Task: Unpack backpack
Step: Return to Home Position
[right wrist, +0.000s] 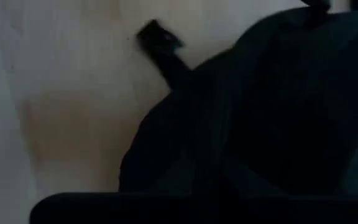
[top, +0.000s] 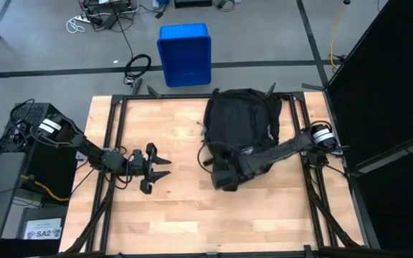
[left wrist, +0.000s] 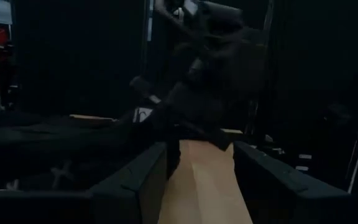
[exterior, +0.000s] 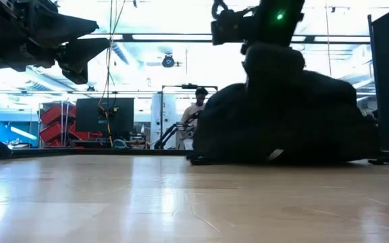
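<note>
Black fabric backpack (top: pixel 244 118) lies at the counter's (top: pixel 192 215) far edge, right of centre. Bare wood runs along the near edge and the left half. Right claw (top: pixel 224 175) is over the pack's near end, dark against it; open or closed, cannot tell. Left claw (top: pixel 168 168) hovers left of centre, apart from the pack, spread wide, holding nothing. Low view alone shows a person (exterior: pixel 196 111) in the room behind; high view alone, a blue crate (top: pixel 185 54) on the floor past the far edge.

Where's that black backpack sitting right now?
In the high view the backpack lies on the right half of the wooden table, by the edge nearest the blue bin, with the right gripper over its other end.
</note>
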